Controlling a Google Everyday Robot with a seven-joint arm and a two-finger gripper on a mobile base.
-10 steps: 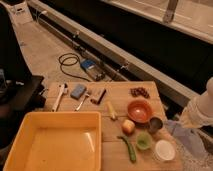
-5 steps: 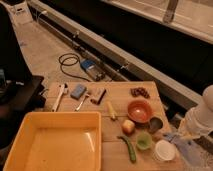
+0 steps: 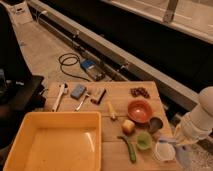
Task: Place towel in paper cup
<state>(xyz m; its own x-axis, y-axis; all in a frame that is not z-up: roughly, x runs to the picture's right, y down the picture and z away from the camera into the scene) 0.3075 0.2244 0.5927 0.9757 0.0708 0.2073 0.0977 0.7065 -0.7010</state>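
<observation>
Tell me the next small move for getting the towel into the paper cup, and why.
Probably ease the pincer slightly left, over the paper cup. The pincer hangs just right of the cup, and the towel seems bunched below it beside the cup's right rim, not yet over the opening.

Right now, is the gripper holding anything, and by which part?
The towel, it seems: the gripper holds it by its top, and the rest droops just right of the paper cup.
</observation>
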